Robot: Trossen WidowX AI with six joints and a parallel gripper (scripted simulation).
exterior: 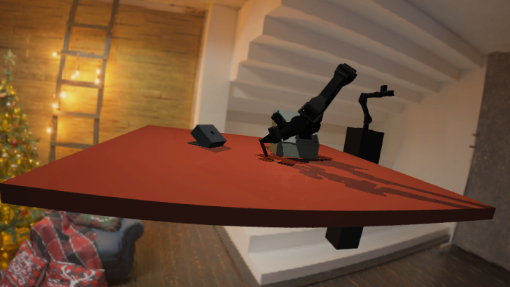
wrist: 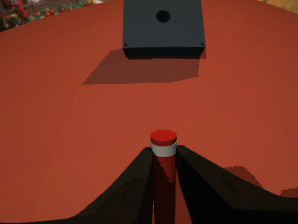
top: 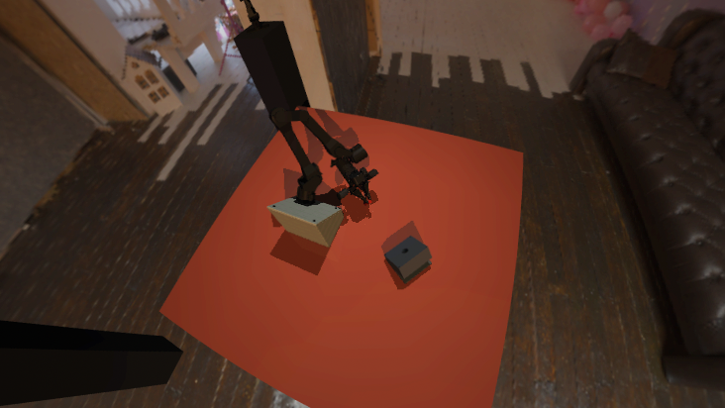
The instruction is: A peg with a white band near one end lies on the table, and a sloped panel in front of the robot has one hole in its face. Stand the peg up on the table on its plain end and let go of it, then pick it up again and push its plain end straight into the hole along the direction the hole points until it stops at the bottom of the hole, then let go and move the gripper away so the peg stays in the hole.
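One red peg (wrist: pixel 162 163) with a white band just under its cap sits clamped between the two dark fingers of the gripper (wrist: pixel 164 169), banded end pointing up toward the wrist camera and the plain end hidden down between the fingers. In the exterior view the gripper (exterior: pixel 265 146) is low over the red table (exterior: pixel 178 185), its tips at or just above the surface; whether the peg's plain end touches the table cannot be told. One dark sloped panel (wrist: pixel 162 22) stands ahead of the gripper, well apart from it, with a single round hole (wrist: pixel 162 15) in its face and a shadow spreading to its left on the table. Nothing lies on the table between the peg and the panel in the wrist view. In the top view the panel (top: pixel 407 255) sits to one side of the robot's pale base block (top: pixel 305 219), with bare table between them, and the arm (top: pixel 324 147) rises from the base block and folds down to the gripper; a tall black post (top: pixel 271 62) stands separately behind the table. A second black block (exterior: pixel 363 143) carrying a small dark arm-like stand (exterior: pixel 373 101) rises behind the far edge of the table in the exterior view. Around the table are a dark leather sofa (top: pixel 670 166), a lit Christmas tree (exterior: pixel 10 117), a wooden ladder (exterior: pixel 76 76) against the plank wall, and a white staircase (exterior: pixel 321 53).
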